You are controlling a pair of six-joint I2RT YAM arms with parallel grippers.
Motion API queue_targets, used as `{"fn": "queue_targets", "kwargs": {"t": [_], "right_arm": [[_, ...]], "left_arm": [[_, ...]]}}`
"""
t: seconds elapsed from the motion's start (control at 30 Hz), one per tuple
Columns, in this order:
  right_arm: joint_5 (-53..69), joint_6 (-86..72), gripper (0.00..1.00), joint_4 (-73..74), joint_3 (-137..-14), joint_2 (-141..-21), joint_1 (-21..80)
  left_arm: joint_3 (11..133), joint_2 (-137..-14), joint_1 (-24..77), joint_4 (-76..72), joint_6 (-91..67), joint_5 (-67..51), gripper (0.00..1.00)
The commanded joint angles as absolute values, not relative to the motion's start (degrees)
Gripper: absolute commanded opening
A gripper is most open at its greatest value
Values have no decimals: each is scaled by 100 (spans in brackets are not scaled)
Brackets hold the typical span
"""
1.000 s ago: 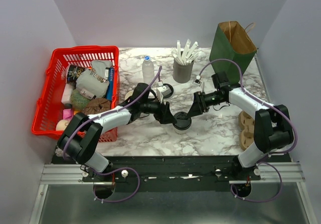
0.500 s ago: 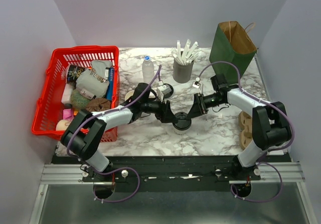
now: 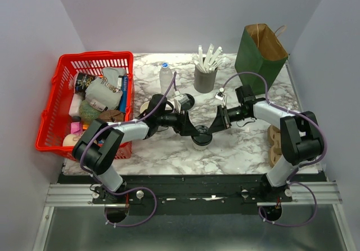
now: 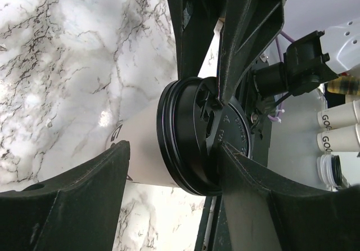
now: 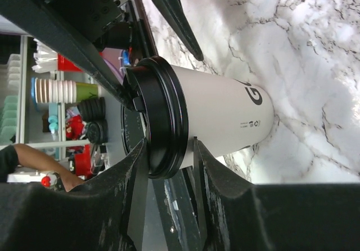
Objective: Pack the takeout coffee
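So the left arm (image 3: 129, 130) and right arm (image 3: 271, 111) both reach low to mid-surface (image 3: 242, 145), where the coffee (image 3: 201, 137) stands, with the right tool (image 3: 217, 124) pinched on its lid (image 5: 162, 121) and the left tool (image 3: 193, 130) spread wide around it.

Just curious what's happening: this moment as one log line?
coffee cup: upright, not bagged; left end effector: at lid, grip unclear; right end effector: pinching lid rim

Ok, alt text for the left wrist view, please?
A takeout coffee, white cup with black lid, stands on a marble table, sideways in frame. The left tool straddles it; the right tool pinches the lid rim.
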State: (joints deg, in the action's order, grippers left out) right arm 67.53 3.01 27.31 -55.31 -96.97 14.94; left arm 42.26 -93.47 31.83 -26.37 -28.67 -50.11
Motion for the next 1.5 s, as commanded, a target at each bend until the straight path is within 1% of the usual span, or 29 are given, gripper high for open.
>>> {"fn": "queue_targets", "kwargs": {"t": [0.0, 0.1, 0.13, 0.2, 0.23, 0.3, 0.33, 0.37, 0.43, 0.47, 0.5, 0.6, 0.97, 1.23, 1.47], "right_arm": [[6390, 184, 43, 2355, -5291, -9695, 1529], [6302, 429, 50, 2355, -5379, -9300, 1538], [6232, 500, 58, 2355, -5449, -9073, 1538], [6223, 737, 64, 2312, -5502, -8843, 1538], [6292, 808, 70, 2285, -5545, -8720, 1538], [6372, 1140, 86, 2215, -5590, -8404, 1538], [6442, 1256, 98, 2171, -5581, -8289, 1538], [6468, 1387, 100, 2084, -5546, -8097, 1538], [6338, 2202, 100, 2170, -5537, -7946, 1739], [6172, 2624, 100, 2449, -5546, -7867, 1871], [6005, 3350, 100, 2565, -5528, -7753, 2003], [5415, 3918, 100, 2540, -5458, -7647, 2442], [4562, 4930, 100, 2689, -5397, -7682, 3146], [4605, 5370, 100, 3006, -5449, -7778, 3401], [4395, 5599, 98, 3120, -5405, -7822, 3542]], "left_arm": [[3973, -9457, 3138, -2821, -2637, -5009, 71], [4017, -9413, 3138, -2856, -2619, -5106, 71], [4034, -9413, 3138, -2874, -2619, -5133, 71], [4096, -9413, 3138, -2857, -2593, -5159, 71], [4122, -9413, 3138, -2830, -2584, -5150, 71], [4183, -9404, 3138, -2778, -2532, -5150, 71], [4201, -9404, 3138, -2743, -2523, -5159, 71], [4219, -9396, 3138, -2733, -2514, -5159, 71], [4228, -9369, 3138, -2690, -2505, -5159, 71], [4236, -9369, 3138, -2681, -2496, -5159, 71], [4219, -9360, 3138, -2672, -2487, -5159, 71], [4228, -9334, 3138, -2628, -2461, -5168, 71], [4245, -9281, 3138, -2496, -2356, -5168, 71], [4254, -9281, 3129, -2479, -2355, -5159, 71], [4245, -9273, 3111, -2479, -2373, -5159, 71]]}}
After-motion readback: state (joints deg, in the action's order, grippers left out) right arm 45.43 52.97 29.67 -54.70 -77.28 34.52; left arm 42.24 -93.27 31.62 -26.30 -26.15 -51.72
